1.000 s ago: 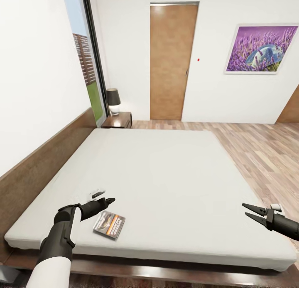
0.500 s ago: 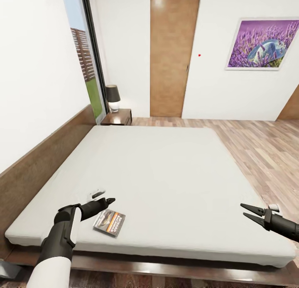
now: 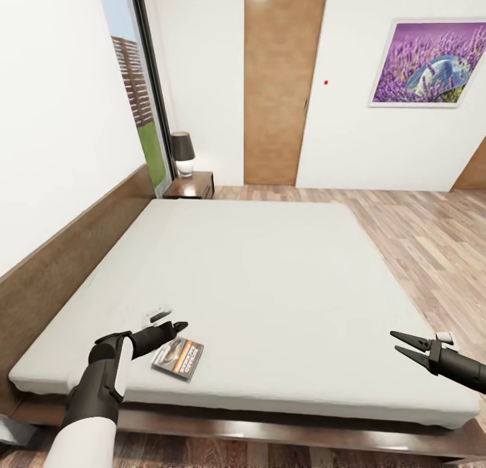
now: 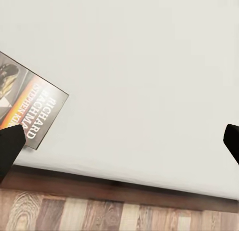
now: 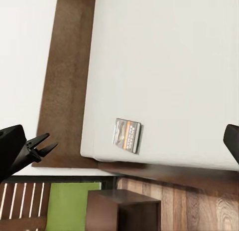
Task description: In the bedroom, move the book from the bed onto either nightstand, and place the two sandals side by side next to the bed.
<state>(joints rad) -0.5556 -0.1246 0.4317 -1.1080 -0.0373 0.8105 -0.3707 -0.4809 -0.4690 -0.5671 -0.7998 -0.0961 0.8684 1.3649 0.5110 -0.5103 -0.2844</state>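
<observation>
The book [image 3: 178, 359] lies flat near the front left corner of the off-white bed [image 3: 270, 266], its orange-red band showing. My left gripper [image 3: 179, 327] hovers just past the book's far edge, open. In the left wrist view the book [image 4: 30, 109] sits beside one dark fingertip [image 4: 10, 143], with bare mattress between the fingers. My right gripper [image 3: 395, 342] is open over the bed's front right edge, pointing across it; its wrist view shows the book [image 5: 127, 135] far off. A nightstand [image 3: 191, 185] stands at the bed's far left corner. The sandals are out of view.
A dark-shaded lamp [image 3: 182, 151] tops the far nightstand. The brown headboard [image 3: 74, 245] runs along the left wall beside a tall window [image 3: 131, 83]. Wood floor [image 3: 432, 239] lies right of the bed, with a door [image 3: 280, 83] and lavender picture [image 3: 428, 63] behind. A dark cabinet [image 5: 130, 208] sits off the bed's corner.
The whole view has shifted a little, so the door and picture sit higher in it. Both grippers hold their places in the view, and the book its place on the bed.
</observation>
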